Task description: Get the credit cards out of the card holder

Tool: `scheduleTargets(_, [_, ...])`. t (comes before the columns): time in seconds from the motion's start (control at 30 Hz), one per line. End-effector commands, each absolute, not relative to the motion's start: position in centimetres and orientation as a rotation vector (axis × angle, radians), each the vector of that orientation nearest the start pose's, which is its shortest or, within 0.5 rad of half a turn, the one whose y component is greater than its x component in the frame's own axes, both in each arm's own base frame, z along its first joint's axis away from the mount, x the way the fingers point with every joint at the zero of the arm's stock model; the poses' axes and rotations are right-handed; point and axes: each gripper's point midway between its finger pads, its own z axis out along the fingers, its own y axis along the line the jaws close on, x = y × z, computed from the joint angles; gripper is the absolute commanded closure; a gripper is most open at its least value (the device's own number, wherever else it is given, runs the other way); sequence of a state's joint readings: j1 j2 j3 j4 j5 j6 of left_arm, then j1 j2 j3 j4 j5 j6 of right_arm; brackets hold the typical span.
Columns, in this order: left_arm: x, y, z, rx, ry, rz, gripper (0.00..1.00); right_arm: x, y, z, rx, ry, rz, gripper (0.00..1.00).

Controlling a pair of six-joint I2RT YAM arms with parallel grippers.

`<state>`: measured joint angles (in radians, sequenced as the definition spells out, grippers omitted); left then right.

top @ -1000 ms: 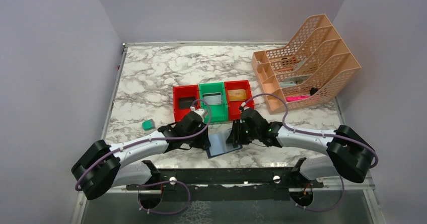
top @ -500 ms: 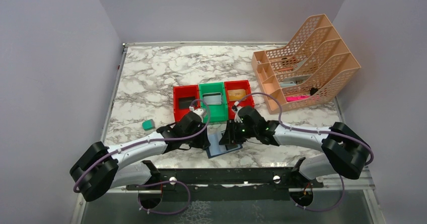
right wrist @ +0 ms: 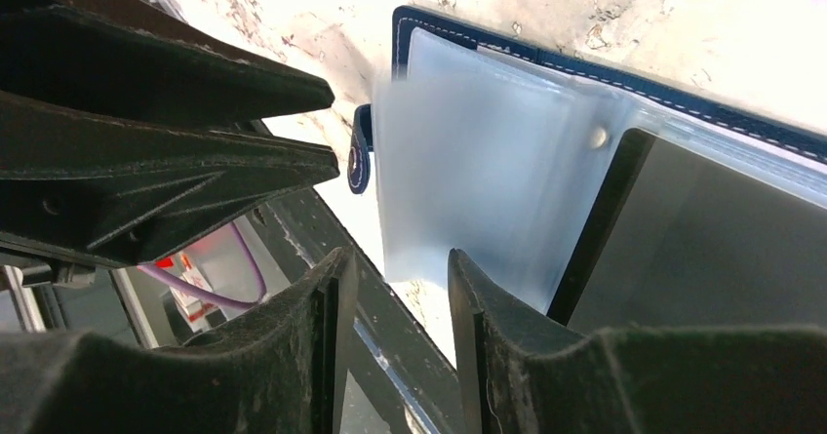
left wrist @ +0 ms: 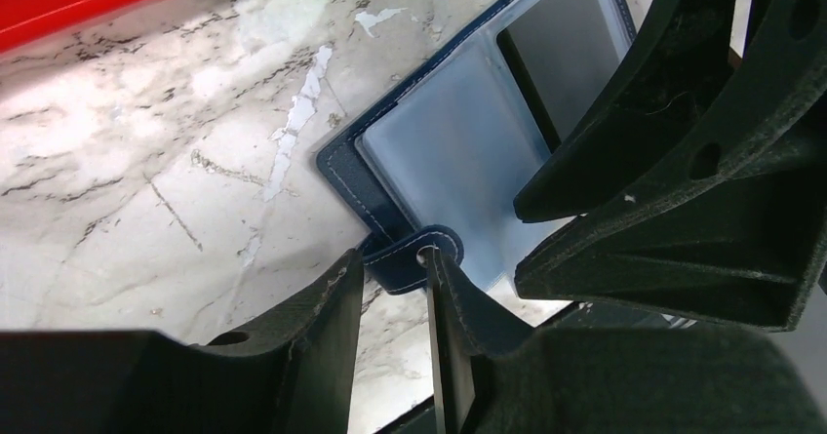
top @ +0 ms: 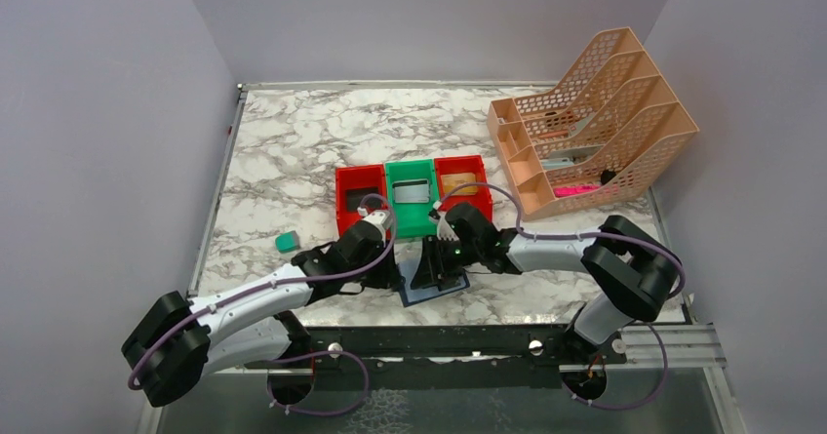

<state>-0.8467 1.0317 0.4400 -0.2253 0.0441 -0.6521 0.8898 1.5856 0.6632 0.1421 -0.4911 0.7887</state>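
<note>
The navy card holder (top: 436, 286) lies open on the marble near the front edge. In the left wrist view its pale pockets (left wrist: 458, 151) hold a black card (left wrist: 571, 49). Its snap tab (left wrist: 414, 261) lies right at the tips of my left gripper (left wrist: 390, 283), whose jaws stand slightly apart with marble showing between them. My right gripper (right wrist: 395, 273) is open just over the holder's near edge, where a pale pocket leaf (right wrist: 468, 180) looks raised and blurred beside the black card (right wrist: 712, 229). In the top view both grippers, left (top: 387, 270) and right (top: 434, 266), meet over the holder.
Three small bins stand behind the holder: a red one (top: 360, 200) with a dark card, a green one (top: 411, 195) with a silver-grey card, a red one (top: 462, 186) with a gold card. A teal block (top: 286, 242) lies left. An orange file rack (top: 595, 127) stands at the back right.
My right gripper has moved left across the holder toward the left gripper, its elbow swinging in. The left arm has shifted slightly left; its gripper stays at the holder's left edge.
</note>
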Motion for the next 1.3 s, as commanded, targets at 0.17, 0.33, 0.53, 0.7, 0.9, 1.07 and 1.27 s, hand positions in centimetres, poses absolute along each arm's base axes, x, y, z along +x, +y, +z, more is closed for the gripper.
scheduleTargets(0.17, [15.1, -21.2, 5.1, 0.212, 2.488, -0.698, 0.67, 13.0, 36.0, 6.5, -0.51, 2.57, 1.47, 0.5])
scheduleTargets(0.33, [15.2, -21.0, 5.8, 0.197, 2.466, -0.705, 0.65, 12.9, 36.3, 7.1, -0.511, 2.558, 1.496, 0.5])
scheduleTargets(0.53, [15.3, -21.4, 6.8, 0.196, 2.44, -0.734, 0.56, 15.8, 33.9, 7.5, -0.361, 2.552, 1.191, 0.51])
scheduleTargets(0.7, [15.5, -21.8, 6.8, 0.208, 2.446, -0.74, 0.44, 19.7, 27.5, 6.7, -0.125, 2.546, 0.654, 0.5])
scheduleTargets(0.9, [15.7, -22.6, 6.2, 0.223, 2.473, -0.749, 0.42, 19.5, 25.3, 5.9, -0.127, 2.575, 0.564, 0.49])
scheduleTargets(1.07, [16.5, -24.0, 8.2, 0.237, 2.432, -0.799, 0.42, 19.0, 25.7, 4.9, -0.146, 2.597, 0.598, 0.53])
scheduleTargets(1.27, [17.2, -27.1, 13.0, 0.246, 2.299, -0.997, 0.42, 19.2, 25.7, 4.0, -0.175, 2.607, 0.593, 0.58])
